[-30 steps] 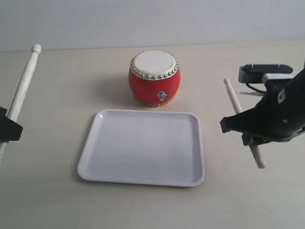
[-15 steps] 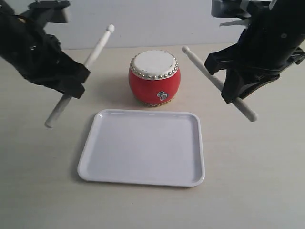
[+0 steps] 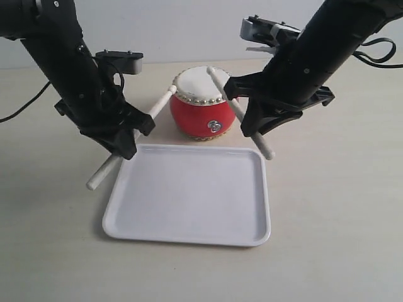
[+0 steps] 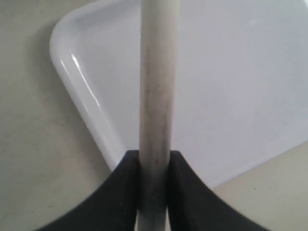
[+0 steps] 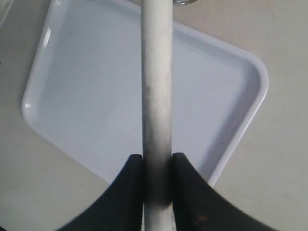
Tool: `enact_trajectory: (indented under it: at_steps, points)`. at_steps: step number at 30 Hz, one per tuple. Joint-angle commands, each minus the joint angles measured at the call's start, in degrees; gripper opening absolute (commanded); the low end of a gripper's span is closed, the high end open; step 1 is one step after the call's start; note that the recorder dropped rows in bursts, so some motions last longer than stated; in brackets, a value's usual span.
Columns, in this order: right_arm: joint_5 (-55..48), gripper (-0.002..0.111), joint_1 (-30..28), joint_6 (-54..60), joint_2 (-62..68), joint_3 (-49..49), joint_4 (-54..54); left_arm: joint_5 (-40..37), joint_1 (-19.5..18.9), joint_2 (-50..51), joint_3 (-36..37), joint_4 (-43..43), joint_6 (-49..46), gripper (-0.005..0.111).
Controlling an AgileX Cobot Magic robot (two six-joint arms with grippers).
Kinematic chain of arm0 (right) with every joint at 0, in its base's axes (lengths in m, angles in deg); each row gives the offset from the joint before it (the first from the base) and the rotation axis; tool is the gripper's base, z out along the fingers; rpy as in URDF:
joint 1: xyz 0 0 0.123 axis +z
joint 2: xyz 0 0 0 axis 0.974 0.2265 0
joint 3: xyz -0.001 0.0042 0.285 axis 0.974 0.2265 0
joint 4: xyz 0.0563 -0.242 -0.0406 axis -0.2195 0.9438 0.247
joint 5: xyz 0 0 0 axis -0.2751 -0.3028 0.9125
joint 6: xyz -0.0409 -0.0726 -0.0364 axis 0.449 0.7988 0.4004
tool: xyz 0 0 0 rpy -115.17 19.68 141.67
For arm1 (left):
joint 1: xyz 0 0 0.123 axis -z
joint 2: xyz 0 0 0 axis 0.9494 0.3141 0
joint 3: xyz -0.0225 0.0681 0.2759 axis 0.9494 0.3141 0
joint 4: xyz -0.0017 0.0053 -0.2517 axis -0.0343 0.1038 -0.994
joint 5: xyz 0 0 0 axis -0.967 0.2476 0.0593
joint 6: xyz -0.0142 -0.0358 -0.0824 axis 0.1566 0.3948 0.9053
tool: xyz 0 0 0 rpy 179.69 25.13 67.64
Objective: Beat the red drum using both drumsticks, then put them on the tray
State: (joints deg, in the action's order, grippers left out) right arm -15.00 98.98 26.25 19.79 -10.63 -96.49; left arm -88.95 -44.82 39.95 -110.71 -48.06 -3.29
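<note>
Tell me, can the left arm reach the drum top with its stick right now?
Probably yes: the left hand grips its drumstick, whose tip is at the rim of the red drum, nothing between.

Left drumstick (image 3: pixel 158 107): clamped in left jaws, tilted; tip beyond the jaws at the red drum (image 3: pixel 203 112) rim, contact unclear.
Right drumstick (image 3: pixel 220 87): clamped in right jaws, tilted; tip over the drum's skin.
Tray (image 3: pixel 189 195): on table (image 3: pixel 340 220), below and between both jaws.

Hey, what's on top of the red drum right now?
The tip of the right drumstick lies over the cream skin of the red drum; the left drumstick reaches its studded edge. Whether either touches cannot be seen.
</note>
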Motion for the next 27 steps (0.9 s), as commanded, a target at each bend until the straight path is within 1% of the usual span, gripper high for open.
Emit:
enact_trajectory:
  at_steps: [1, 4, 5, 9, 12, 16, 25, 27]
  points:
    - [3.44, 0.0, -0.13, 0.02, 0.14, -1.41, -0.48, -1.59, 2.32, -3.2, -2.24, 1.03, -0.87, 0.0]
    - [1.5, 0.0, -0.13, -0.64, 0.25, -2.71, 0.86, 0.69, 2.92, -3.86, -5.07, 1.14, -0.6, 0.0]
    - [1.41, 0.0, -0.13, -1.74, 0.86, -2.59, 2.8, 1.97, 2.92, -3.86, -5.58, 1.14, -0.12, 0.0]
    - [0.84, 0.0, -0.13, -2.85, 4.61, -2.59, 4.88, 5.77, 2.92, -3.86, -6.61, 1.37, 0.47, 0.0]
    - [0.09, 0.0, -0.13, -4.15, 8.09, -2.59, 4.88, 6.91, 2.92, -3.86, -6.85, 1.37, 0.47, 0.0]
    - [-1.94, 0.0, -0.13, -4.7, 7.37, -2.59, 4.42, 6.33, 2.92, -1.51, -6.85, 1.48, 0.24, 0.0]
    - [-1.16, 0.0, -0.13, -4.7, -6.48, -2.59, 5.11, 0.32, 2.92, 11.97, -6.85, 0.92, 0.35, 0.0]
    - [-0.06, 0.0, -0.13, -3.59, -5.27, -2.59, 5.68, -1.26, 2.92, 11.21, -6.85, 0.92, 0.35, 0.0]
